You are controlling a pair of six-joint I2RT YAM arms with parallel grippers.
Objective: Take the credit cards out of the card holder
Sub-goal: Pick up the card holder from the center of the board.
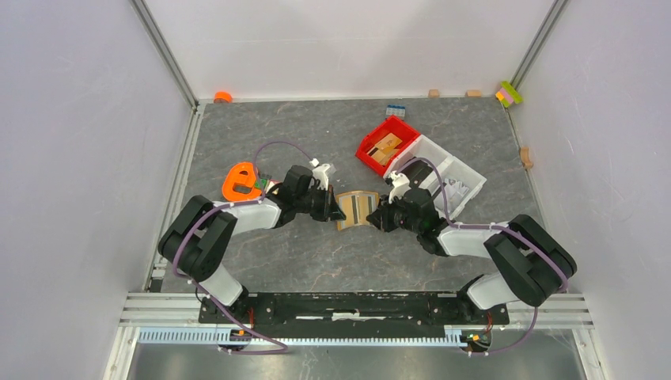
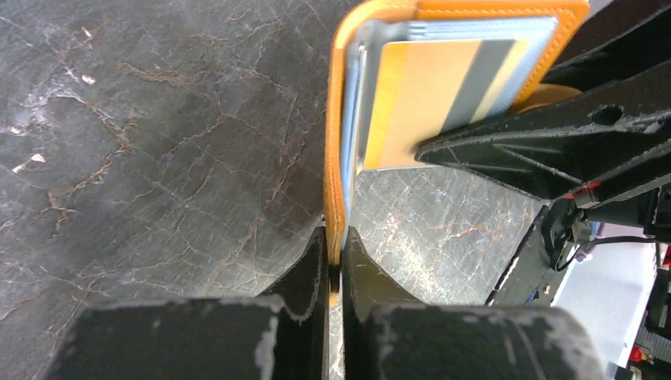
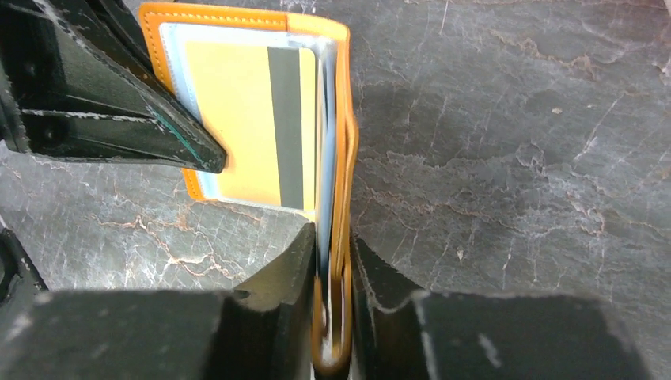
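The orange card holder [image 1: 354,208] is held open over the grey desk [image 1: 316,261], spread between the two arms. The left end effector [image 2: 335,241] is pinched narrow on the edge of one flap. The right end effector [image 3: 332,241] clamps the other flap. A yellow credit card [image 3: 237,119] with a dark stripe sits in the pale blue lining, still in its slot, just beside the left fingertip.

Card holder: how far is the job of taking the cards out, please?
Done: the card holder is unfolded, its slots showing. In hand: the left fingers pinch one flap's edge and the right fingers pinch the other, holding it open. Left: a yellow card with a dark stripe still sits in its slot; other cards already lie in the red bin, so only some pulling remains.
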